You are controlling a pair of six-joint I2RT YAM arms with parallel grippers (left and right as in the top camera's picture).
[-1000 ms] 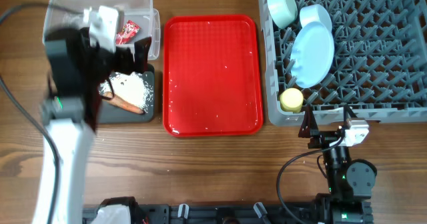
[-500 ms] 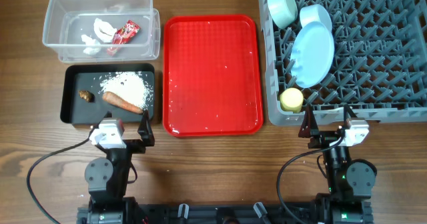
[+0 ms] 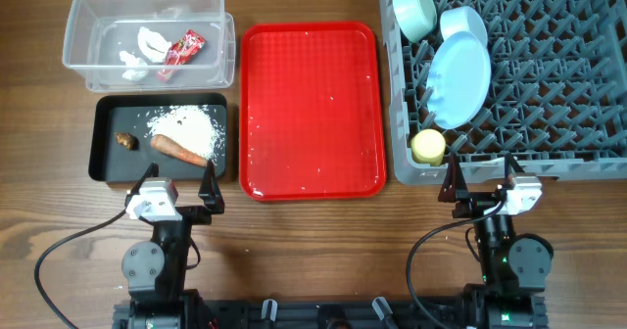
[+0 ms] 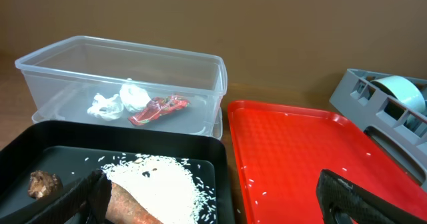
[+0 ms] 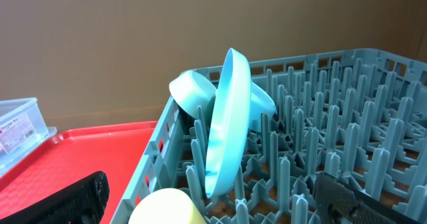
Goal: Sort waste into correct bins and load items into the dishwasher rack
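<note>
I read the left gripper (image 3: 178, 184) off the near-left corner of the red serving tray (image 3: 312, 104), fingers spread wide and empty. The right gripper (image 3: 481, 184) sits off the tray's near-right corner, equally spread and empty. Left of the tray, far side: clear tub (image 3: 78, 65) containing the red wrapper (image 3: 184, 47) and white paper scraps (image 3: 145, 43). Left of the tray, near side: black tray (image 3: 103, 143) containing rice (image 3: 191, 125), the carrot stick (image 3: 179, 150) and 1 brown morsel (image 3: 124, 140). Right of the tray: grey rack (image 3: 549, 84) holding the upright plate (image 3: 462, 79), light-blue bowl (image 3: 462, 23), pale-green bowl (image 3: 413, 11) and yellow cup (image 3: 428, 146). A few rice grains lie on the red tray.
</note>
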